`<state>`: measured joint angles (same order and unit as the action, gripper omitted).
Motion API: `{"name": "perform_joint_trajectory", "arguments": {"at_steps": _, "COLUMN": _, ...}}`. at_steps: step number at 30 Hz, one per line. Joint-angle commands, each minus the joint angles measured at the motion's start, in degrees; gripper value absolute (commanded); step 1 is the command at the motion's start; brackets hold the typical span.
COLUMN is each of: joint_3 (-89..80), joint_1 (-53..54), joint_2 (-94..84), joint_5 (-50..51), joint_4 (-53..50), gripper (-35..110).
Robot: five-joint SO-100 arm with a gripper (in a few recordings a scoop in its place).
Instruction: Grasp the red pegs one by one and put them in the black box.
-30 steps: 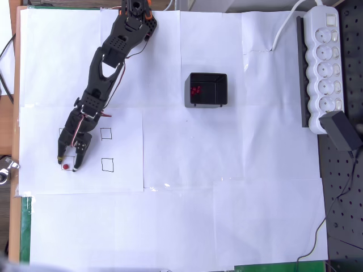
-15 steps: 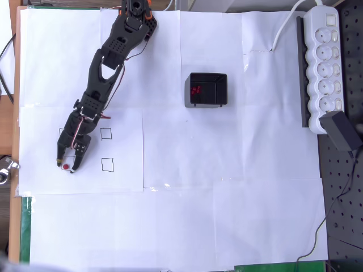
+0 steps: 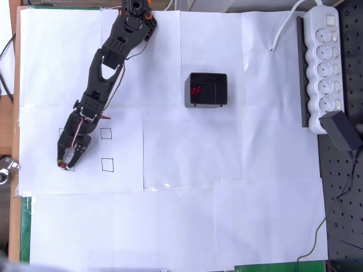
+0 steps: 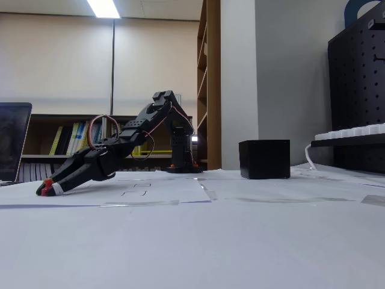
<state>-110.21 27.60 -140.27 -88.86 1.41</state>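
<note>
My black gripper (image 3: 66,165) is down on the paper at the left, fingers drawn together over the lower-left drawn square. A tiny red peg (image 3: 63,165) is pinched between the fingertips, and only a sliver of red shows. In the fixed view the gripper (image 4: 47,188) touches the sheet with the red peg (image 4: 43,191) at its tip. The black box (image 3: 207,103) stands right of the arm near the middle of the table, with several red pegs (image 3: 196,90) inside at its left. The box (image 4: 264,159) is also seen at the back in the fixed view.
Two drawn squares (image 3: 106,134) (image 3: 108,165) lie just right of the gripper. A white power strip (image 3: 323,62) and a black adapter (image 3: 342,130) line the right edge. White paper (image 3: 227,215) covers the table. A laptop (image 4: 12,141) stands at the left in the fixed view.
The fingers have closed in on the red peg in the lower-left square, which now shows only as a sliver. The arm has barely shifted.
</note>
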Motion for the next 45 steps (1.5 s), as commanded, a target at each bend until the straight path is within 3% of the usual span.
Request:
{"name": "perform_joint_trajectory", "arguments": {"at_steps": 1, "joint_3": -8.0, "joint_1": -0.7, "joint_2": 4.9, "joint_5": 0.3, "joint_4": -22.1, "gripper": 0}}
{"name": "perform_joint_trajectory", "arguments": {"at_steps": 6, "joint_3": -29.4, "joint_1": -6.4, "joint_2": 15.9, "joint_5": 0.0, "joint_4": -80.9, "gripper": 0}}
{"name": "perform_joint_trajectory", "arguments": {"at_steps": 9, "joint_3": -38.3, "joint_1": -12.6, "joint_2": 23.7, "joint_5": -1.7, "joint_4": -104.9, "gripper": 0}}
{"name": "perform_joint_trajectory", "arguments": {"at_steps": 18, "joint_3": -19.1, "joint_1": -41.7, "joint_2": 52.5, "joint_5": -14.8, "joint_4": -104.7, "gripper": 0}}
{"name": "perform_joint_trajectory", "arguments": {"at_steps": 26, "joint_3": -4.0, "joint_1": -67.9, "joint_2": 56.0, "joint_5": -17.9, "joint_4": -101.6, "gripper": 0}}
{"name": "perform_joint_trajectory", "arguments": {"at_steps": 34, "joint_3": 9.0, "joint_1": -74.3, "joint_2": 50.8, "joint_5": -19.2, "joint_4": -87.9, "gripper": 0}}
{"name": "perform_joint_trajectory", "arguments": {"at_steps": 39, "joint_3": 19.4, "joint_1": -74.2, "joint_2": 50.8, "joint_5": -19.2, "joint_4": -78.8, "gripper": 8}}
{"name": "perform_joint_trajectory", "arguments": {"at_steps": 45, "joint_3": 19.5, "joint_1": -73.7, "joint_2": 50.6, "joint_5": -19.4, "joint_4": -79.2, "gripper": 19}}
